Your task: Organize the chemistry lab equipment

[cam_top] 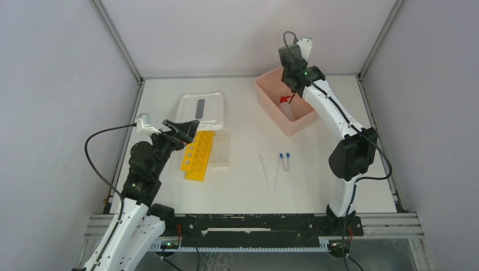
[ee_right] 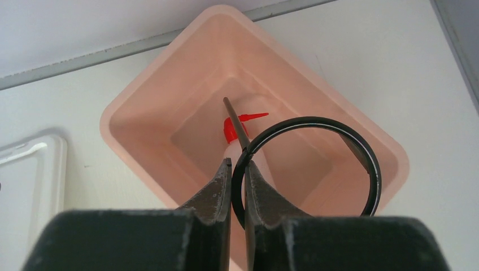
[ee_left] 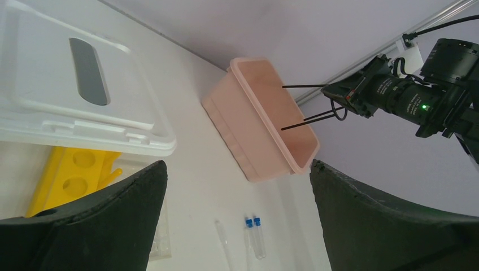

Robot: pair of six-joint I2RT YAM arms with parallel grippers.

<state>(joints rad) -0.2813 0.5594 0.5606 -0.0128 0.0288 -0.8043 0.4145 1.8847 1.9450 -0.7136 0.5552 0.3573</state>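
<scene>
While the right gripper (ee_right: 237, 169) pinches a black ring (ee_right: 308, 118), half hiding the squeeze bottle (ee_right: 230, 129), the left gripper (ee_left: 237, 166) gapes.

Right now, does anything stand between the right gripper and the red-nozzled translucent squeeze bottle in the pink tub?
Yes. The right gripper is shut on a thin black wire ring whose rod crosses over the red-nozzled squeeze bottle inside the pink tub. Nothing else visible.
</scene>
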